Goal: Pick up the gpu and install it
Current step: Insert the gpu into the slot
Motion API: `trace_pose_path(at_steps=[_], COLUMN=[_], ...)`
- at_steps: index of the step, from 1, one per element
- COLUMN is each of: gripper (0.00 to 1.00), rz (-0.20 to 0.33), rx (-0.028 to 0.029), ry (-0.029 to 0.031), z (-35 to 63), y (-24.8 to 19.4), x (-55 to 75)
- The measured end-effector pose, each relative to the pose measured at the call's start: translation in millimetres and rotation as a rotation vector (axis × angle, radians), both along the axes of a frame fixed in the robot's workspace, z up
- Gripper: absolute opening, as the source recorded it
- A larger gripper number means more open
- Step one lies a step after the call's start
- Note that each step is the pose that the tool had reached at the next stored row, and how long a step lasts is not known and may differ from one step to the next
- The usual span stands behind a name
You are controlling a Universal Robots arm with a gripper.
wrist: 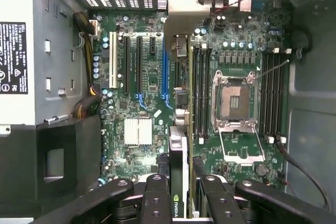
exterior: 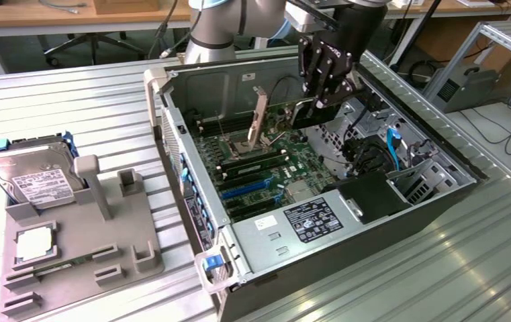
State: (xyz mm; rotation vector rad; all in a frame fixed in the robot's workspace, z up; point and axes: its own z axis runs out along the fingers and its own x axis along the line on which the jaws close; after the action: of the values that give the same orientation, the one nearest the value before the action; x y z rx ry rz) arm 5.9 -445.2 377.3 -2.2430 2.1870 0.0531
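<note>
Gripper pinches the gpu by its upper edge. The card hangs upright over the open computer case, probably so its connector edge faces the motherboard. It looks above the board and not seated. In the wrist view the card sits edge-on between the fingers. Close by are the long slots, memory slots, the open processor socket and a black cable. The hard drive on the grey stand is well apart.

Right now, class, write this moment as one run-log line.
gripper: shut on gpu | gpu: held on edge over motherboard, not seated | case: open
</note>
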Motion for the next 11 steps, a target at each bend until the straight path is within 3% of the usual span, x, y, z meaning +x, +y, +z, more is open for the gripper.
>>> trace_pose_path(at_steps=[11], gripper=[0.27], rz=[0.041], rx=[0.0001], ry=[0.0000], z=[-27.3], y=[-0.4], x=[-22.2])
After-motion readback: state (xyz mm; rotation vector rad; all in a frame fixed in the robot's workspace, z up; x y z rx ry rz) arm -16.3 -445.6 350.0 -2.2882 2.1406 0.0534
